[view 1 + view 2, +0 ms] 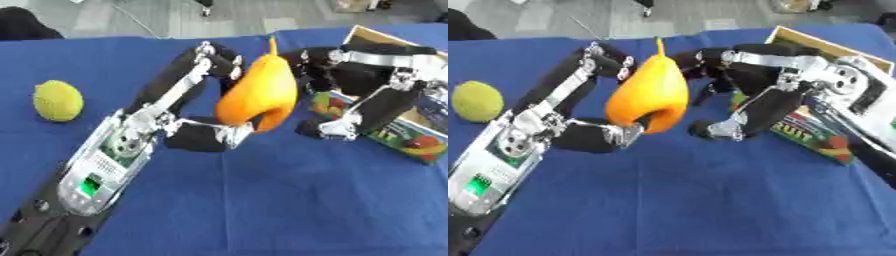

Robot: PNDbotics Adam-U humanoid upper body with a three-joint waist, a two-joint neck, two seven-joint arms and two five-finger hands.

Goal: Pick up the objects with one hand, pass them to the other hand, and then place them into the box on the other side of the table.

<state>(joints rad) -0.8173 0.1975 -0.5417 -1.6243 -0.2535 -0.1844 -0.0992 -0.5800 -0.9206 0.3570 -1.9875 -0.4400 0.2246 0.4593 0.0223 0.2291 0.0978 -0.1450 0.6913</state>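
Above table, left hand (188, 117) round pear (258, 95)

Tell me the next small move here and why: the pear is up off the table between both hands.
Probably the right hand should close its fingers round the orange pear. The left hand holds the pear above the blue table, fingers and thumb curled round it, while the right hand sits beside it, open, not yet gripping. The box lies on the right side, so the handover comes first.

Matt blue cloth on desk (262, 210); smooth, slightly glossy orange pear (258, 95); rough matt yellow-green lemon (58, 101); printed cardboard box (815, 132).
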